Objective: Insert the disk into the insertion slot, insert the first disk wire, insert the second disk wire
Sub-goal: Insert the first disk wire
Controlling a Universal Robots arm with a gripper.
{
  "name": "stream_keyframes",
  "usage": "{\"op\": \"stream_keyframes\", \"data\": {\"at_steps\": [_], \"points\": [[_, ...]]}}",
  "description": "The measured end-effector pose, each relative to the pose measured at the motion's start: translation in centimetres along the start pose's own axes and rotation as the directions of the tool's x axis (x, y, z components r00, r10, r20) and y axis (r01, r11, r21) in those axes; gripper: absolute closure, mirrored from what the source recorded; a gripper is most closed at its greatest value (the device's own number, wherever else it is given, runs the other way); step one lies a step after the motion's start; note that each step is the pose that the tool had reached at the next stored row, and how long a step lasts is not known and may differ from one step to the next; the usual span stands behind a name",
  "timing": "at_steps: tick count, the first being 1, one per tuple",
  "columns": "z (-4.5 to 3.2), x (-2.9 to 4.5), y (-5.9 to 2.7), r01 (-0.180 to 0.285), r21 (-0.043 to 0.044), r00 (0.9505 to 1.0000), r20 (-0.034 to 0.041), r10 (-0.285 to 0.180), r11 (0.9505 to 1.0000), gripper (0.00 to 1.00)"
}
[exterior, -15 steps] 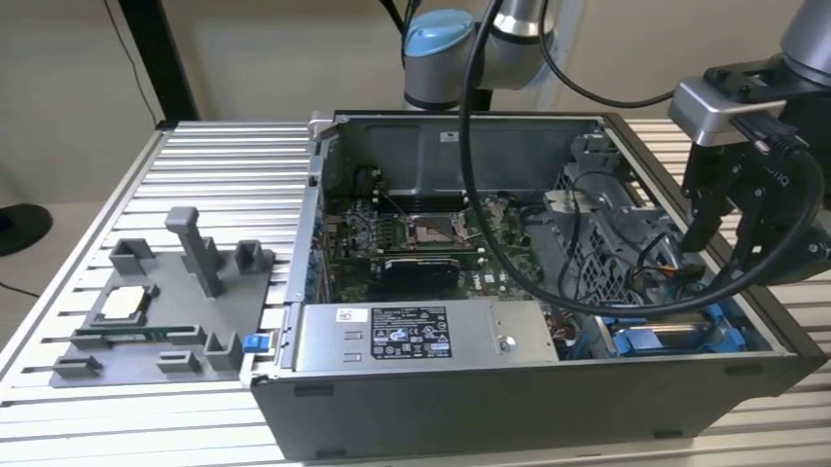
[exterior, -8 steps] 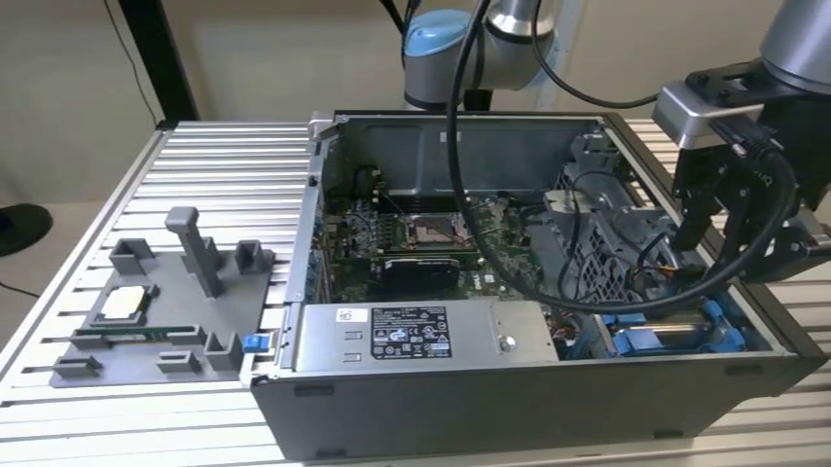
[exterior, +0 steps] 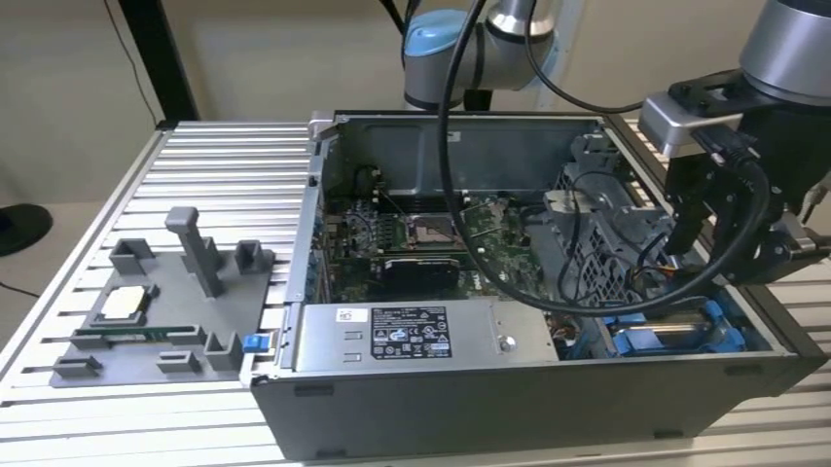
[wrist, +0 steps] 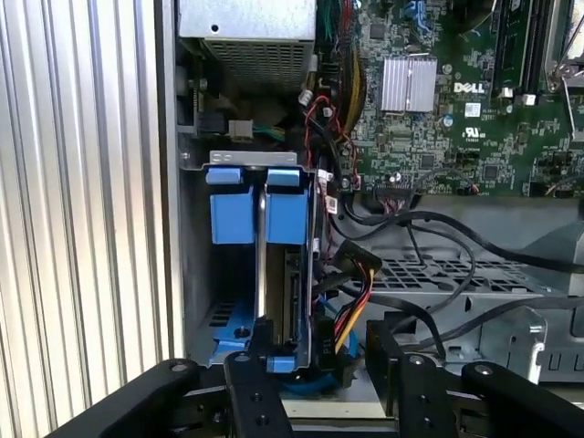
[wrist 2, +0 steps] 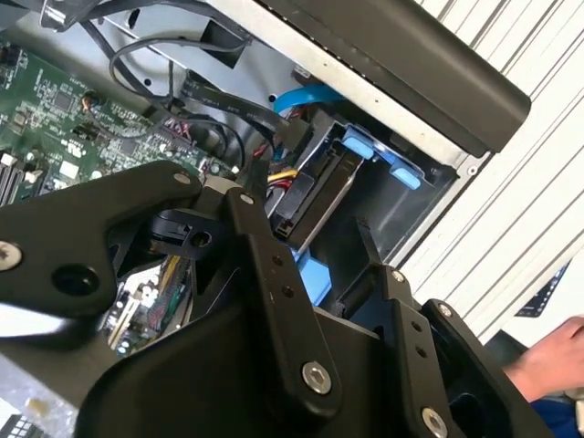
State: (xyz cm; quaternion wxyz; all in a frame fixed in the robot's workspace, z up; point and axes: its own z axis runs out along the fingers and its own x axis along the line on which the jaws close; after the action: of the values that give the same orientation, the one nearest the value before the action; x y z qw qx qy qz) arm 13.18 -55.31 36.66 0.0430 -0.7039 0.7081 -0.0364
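Note:
The disk (wrist: 262, 260) stands on edge in the insertion slot (wrist: 196, 274), framed by its blue carrier (wrist: 233, 214). In the second wrist view the disk (wrist 2: 334, 187) sits under blue tabs (wrist 2: 365, 146). A black connector with yellow, red and black wires (wrist: 351, 306) lies against the disk's end; how deep it sits I cannot tell. A blue cable (wrist 2: 306, 96) curves nearby. My gripper (wrist: 328, 356) hangs over this end of the bay, open, with the connector in line with the gap between its fingers (wrist: 257, 379). In the exterior view the gripper (exterior: 688, 258) is above the case's corner at that view's right.
The open computer case (exterior: 520, 389) holds a motherboard (exterior: 429, 233), a grey power-supply box (exterior: 409, 336) and loose black cables (wrist: 456, 237). A grey fixture tray (exterior: 156, 311) lies at the exterior view's left. A person's hand (wrist 2: 547, 356) is beside the case, on the ribbed metal table (wrist: 82, 182).

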Motion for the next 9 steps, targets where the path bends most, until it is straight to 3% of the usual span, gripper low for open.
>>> {"op": "stream_keyframes", "data": {"at_steps": [5, 9], "points": [[0.14, -0.14, 0.17, 0.002, 0.0056, 1.0, -0.0085, -0.002, 1.0, 0.0], [0.23, -0.15, 0.31, 0.003, 0.0058, 0.9999, -0.0104, -0.003, 1.0, 0.0]]}}
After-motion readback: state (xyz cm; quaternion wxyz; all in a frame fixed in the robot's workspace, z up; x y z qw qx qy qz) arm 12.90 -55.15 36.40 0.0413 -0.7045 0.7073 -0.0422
